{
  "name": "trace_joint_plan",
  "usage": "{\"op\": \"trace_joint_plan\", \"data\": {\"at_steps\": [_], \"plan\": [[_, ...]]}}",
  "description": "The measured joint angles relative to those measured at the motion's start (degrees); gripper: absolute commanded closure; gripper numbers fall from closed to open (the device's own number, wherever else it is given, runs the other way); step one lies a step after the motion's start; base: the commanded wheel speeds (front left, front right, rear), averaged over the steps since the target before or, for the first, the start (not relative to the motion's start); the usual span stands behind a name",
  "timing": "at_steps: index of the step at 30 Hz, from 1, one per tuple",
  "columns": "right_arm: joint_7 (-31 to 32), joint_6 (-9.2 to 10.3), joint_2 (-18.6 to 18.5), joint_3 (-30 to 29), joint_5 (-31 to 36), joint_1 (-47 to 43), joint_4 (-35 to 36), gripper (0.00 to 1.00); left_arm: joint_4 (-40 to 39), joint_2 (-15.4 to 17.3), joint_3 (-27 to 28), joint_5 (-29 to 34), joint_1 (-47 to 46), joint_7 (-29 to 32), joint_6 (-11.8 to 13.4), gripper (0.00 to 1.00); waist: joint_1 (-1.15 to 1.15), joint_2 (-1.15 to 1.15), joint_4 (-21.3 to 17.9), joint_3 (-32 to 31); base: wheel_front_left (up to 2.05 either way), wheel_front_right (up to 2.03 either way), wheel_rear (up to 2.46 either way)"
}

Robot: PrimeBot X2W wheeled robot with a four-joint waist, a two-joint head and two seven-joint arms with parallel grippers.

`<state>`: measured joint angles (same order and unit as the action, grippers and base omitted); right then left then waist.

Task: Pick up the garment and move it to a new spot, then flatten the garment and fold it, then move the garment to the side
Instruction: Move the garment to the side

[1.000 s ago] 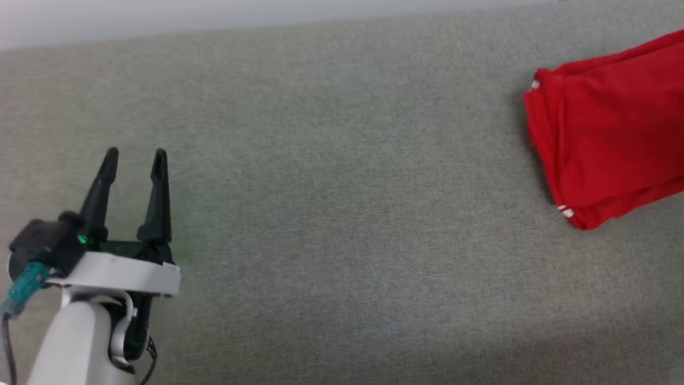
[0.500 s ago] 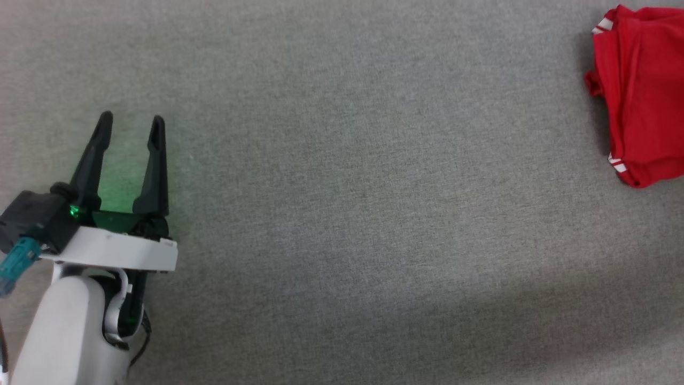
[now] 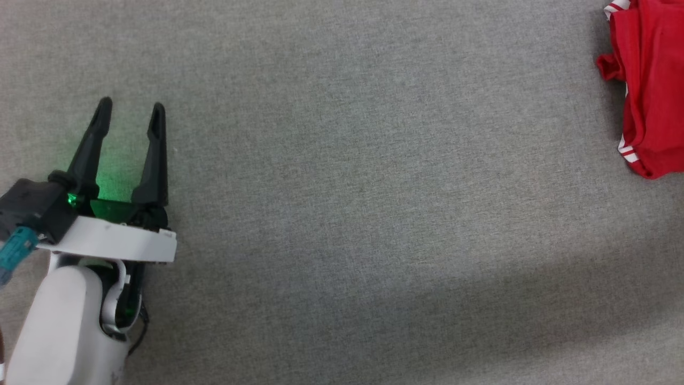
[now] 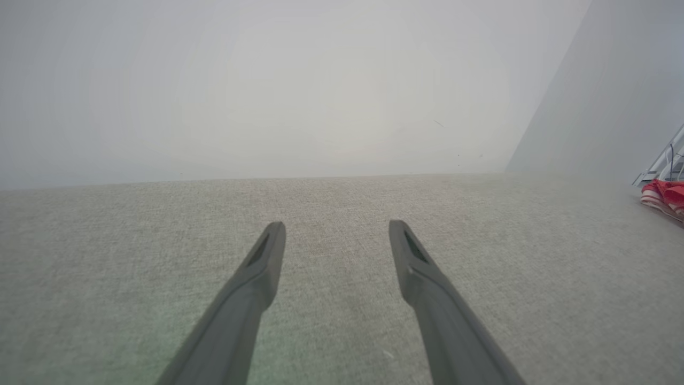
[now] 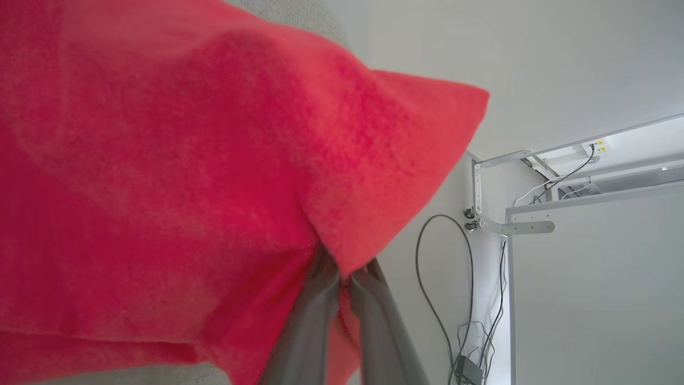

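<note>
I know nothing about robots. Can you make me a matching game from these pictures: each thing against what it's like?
Things:
1. left gripper
2. right gripper
3. garment
4. cloth-covered surface

Descriptions:
A. bright red, white-striped trim
B. jaws shut on red fabric
C. plain grey
D. jaws apart, holding nothing

Pairs: 1-D, 2-B, 3-A, 4-C

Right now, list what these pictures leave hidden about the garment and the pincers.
- garment: head view's right edge cuts it off, so its fold is unjudgeable.
- right pincer: right wrist view, red fabric buries its fingertips.
- left pincer: exactly how high it is above the grey surface is unclear.
</note>
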<state>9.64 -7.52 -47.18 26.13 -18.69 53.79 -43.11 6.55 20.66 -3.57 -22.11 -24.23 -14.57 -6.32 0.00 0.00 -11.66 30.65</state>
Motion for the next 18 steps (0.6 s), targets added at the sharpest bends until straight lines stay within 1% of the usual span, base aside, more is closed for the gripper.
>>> {"op": "trace_joint_plan", "data": {"at_steps": [2,3,4,5,8,9,11,12,18], "plan": [[-0.60,0.00,0.47,-0.08,0.63,0.61,-1.10,1.00,0.11,0.11,-0.10,-0.04,-0.04,0.00,0.00,0.00,0.00,0.00,0.02,-0.03,0.00,0.00,0.00],[-1.07,0.00,0.65,-0.11,1.08,0.90,-1.54,0.92,0.18,0.13,-0.12,-0.11,-0.08,0.00,0.00,0.00,0.00,0.00,0.04,-0.07,0.00,0.00,0.00],[-1.74,0.00,0.73,-0.13,1.57,1.07,-1.93,0.76,0.25,0.13,-0.18,-0.15,-0.12,0.00,0.00,0.00,0.00,0.00,0.07,-0.13,0.00,0.00,0.00],[-2.56,0.00,0.81,-0.30,1.82,1.20,-2.44,0.76,0.30,0.14,-0.25,-0.15,-0.16,0.00,0.00,0.00,0.00,0.00,0.13,-0.19,0.00,0.00,0.00],[-3.78,0.00,1.22,-0.94,3.00,2.27,-3.86,0.53,0.56,0.20,-0.32,-0.23,-0.21,-0.01,0.00,0.00,0.00,0.00,0.26,-0.56,0.00,0.00,0.00],[-4.12,0.00,1.40,-1.11,3.39,2.53,-4.16,0.31,0.66,0.23,-0.35,-0.34,-0.21,-0.01,0.00,0.00,0.00,0.00,0.32,-0.75,0.00,0.00,0.00],[-4.69,0.00,1.79,-1.54,4.22,3.04,-4.98,0.06,0.86,0.25,-0.38,-0.52,-0.20,-0.03,0.00,0.00,0.00,0.00,0.46,-1.16,0.00,0.00,0.00],[-5.25,0.00,1.88,-1.67,4.69,3.15,-5.25,0.00,0.92,0.23,-0.44,-0.52,-0.20,-0.05,0.00,0.00,0.00,0.00,0.54,-1.40,0.00,0.00,0.00],[-6.94,0.00,3.38,-2.81,6.05,4.06,-7.01,0.00,1.32,-0.03,-0.56,-0.53,0.17,-0.10,0.04,0.00,0.00,0.00,1.14,-3.34,0.00,0.00,0.00]]}}
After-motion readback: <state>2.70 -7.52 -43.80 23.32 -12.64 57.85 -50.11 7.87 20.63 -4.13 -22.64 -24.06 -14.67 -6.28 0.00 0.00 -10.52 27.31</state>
